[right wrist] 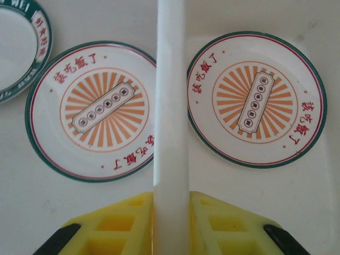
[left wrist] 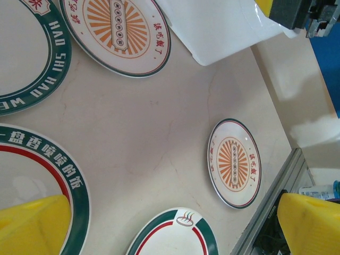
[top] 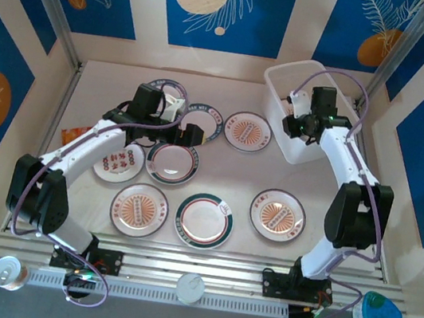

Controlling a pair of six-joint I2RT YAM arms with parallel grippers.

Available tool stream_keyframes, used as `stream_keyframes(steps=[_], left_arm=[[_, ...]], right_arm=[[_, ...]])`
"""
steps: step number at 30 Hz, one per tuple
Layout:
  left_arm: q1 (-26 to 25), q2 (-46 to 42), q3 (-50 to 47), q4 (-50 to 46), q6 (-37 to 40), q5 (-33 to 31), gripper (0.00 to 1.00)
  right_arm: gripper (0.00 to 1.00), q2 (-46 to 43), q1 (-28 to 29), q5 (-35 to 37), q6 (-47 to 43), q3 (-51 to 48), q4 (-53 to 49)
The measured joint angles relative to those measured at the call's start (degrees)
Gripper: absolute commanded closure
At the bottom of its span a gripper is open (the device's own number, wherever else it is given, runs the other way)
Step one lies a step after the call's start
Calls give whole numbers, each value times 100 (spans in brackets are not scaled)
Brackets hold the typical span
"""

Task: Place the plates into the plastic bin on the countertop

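Note:
Several small round plates lie on the pale countertop [top: 95, 84]: orange-centred ones [top: 248, 132] [top: 276, 215] [top: 138, 209] and green-rimmed ones [top: 204, 221] [top: 171, 162]. The white plastic bin [top: 289, 78] stands at the back right. My right gripper [right wrist: 171, 212] is shut on the bin's wall [right wrist: 171, 79], with its yellow fingers [right wrist: 122, 223] on either side. One orange-centred plate [right wrist: 255, 98] lies inside the bin, and another [right wrist: 98, 111] lies just outside that wall. My left gripper [top: 184, 121] hangs open above the plates with nothing between its fingers [left wrist: 32, 226].
An orange snack packet [top: 70, 135] lies at the left, partly under the left arm. A metal rail [top: 178, 271] runs along the near edge, with a can [top: 7, 272], a white cup [top: 192, 287] and a blue object [top: 379, 313] in front of it. Blue-panelled walls close in the sides.

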Motion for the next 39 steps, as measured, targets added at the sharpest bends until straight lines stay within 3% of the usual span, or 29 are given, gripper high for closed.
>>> stream_keyframes(steps=[6,13,16,21,23,30,39], left_arm=[[-50,-68,2,-2,0,0,0],[-81,-164,2,-7,2,0,0],[-85,-186,2,-31,2,-2,0],[-85,-197,0,-48,4,-11,0],[-85,-197,0,-48,4,-28,0],[-85,-197,2,-92,66,-76,0],[-85,-195,2,-138,138,-201,0]], right_arm=[[78,-555,-387,-297,-396,-564,-44],[58,-835,-586,-363,-496,-619,-120],[50,-822,-483,-358,-162,-304,-297],[46,-671,68,-4,1045,603,-398],[48,-411,332,214,1663,1045,-393],[38,1495,946,1320,3849,3327,-1091],[36,4085,1333,2710,4948,6647,-2487]])
